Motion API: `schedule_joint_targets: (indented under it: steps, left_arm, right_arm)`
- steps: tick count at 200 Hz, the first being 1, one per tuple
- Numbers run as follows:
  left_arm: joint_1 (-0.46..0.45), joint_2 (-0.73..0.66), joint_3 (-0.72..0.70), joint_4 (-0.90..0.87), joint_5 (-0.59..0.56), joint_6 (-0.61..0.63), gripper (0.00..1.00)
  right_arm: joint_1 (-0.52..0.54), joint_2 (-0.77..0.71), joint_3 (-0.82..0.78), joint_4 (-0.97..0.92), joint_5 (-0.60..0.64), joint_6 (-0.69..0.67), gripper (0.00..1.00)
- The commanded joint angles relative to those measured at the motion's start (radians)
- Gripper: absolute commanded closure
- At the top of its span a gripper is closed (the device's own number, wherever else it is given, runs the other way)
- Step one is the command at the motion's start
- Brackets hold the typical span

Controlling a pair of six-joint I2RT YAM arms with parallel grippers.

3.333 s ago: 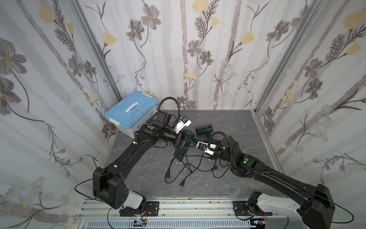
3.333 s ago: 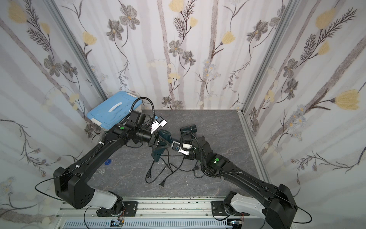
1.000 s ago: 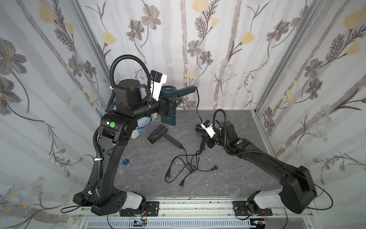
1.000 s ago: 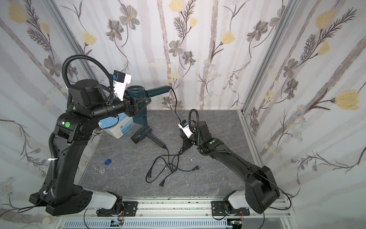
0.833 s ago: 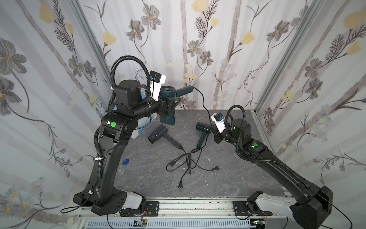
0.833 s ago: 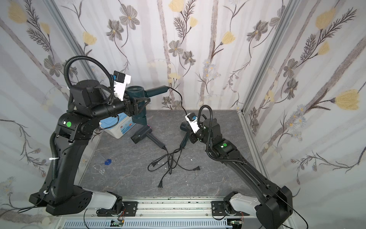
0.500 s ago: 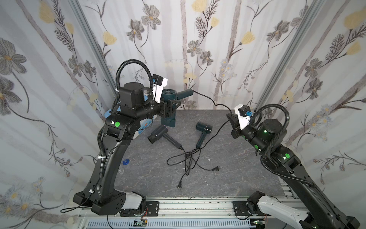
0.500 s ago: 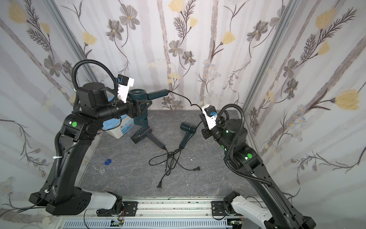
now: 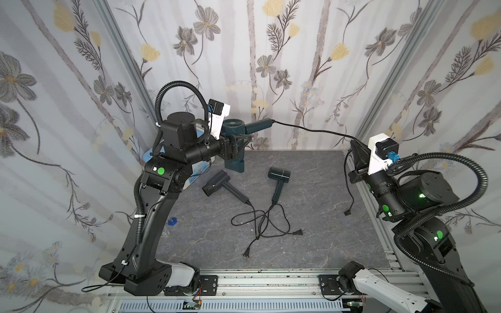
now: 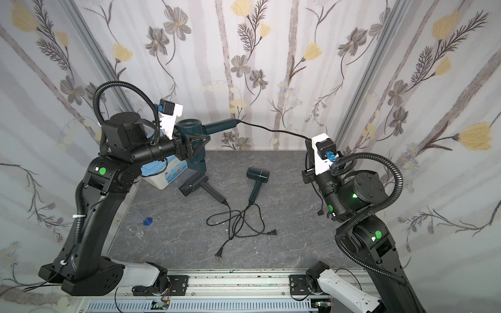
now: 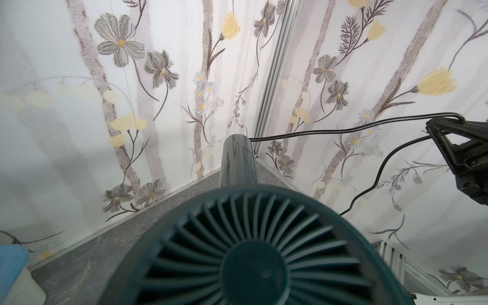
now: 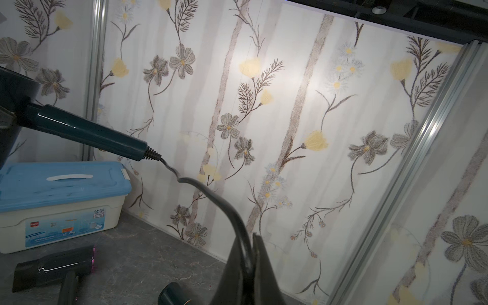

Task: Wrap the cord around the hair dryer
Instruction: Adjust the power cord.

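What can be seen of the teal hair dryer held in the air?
The teal hair dryer is dark, glossy plastic, with a finned rear grille and a handle ending in a ribbed collar. The left gripper holds its body above the table, nozzle down, handle sideways. Its black cord runs to the shut right gripper.

Teal hair dryer [image 9: 233,127], black cord [image 12: 227,210], blue-lidded white box [image 12: 63,182], grey-and-yellow floral walls [image 9: 271,54].
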Motion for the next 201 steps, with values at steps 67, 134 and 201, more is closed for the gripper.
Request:
schedule_joint_targets:
  steps: [67,134,201]
  left_arm:
    - [0.006,-0.107,-0.204,0.219,-0.077,-0.051,1.0]
    - [0.006,-0.161,-0.24,0.273,0.022,-0.041,1.0]
    - [0.006,-0.176,-0.217,0.23,-0.004,0.002,1.0]
  right_arm:
    - [-0.025,0.105,-0.407,-0.033,0.012,0.189,1.0]
    - [-0.085,0.229,-0.551,0.095,-0.233,0.254,0.63]
    - [-0.12,0.366,-0.6,0.173,-0.448,0.255,0.22]
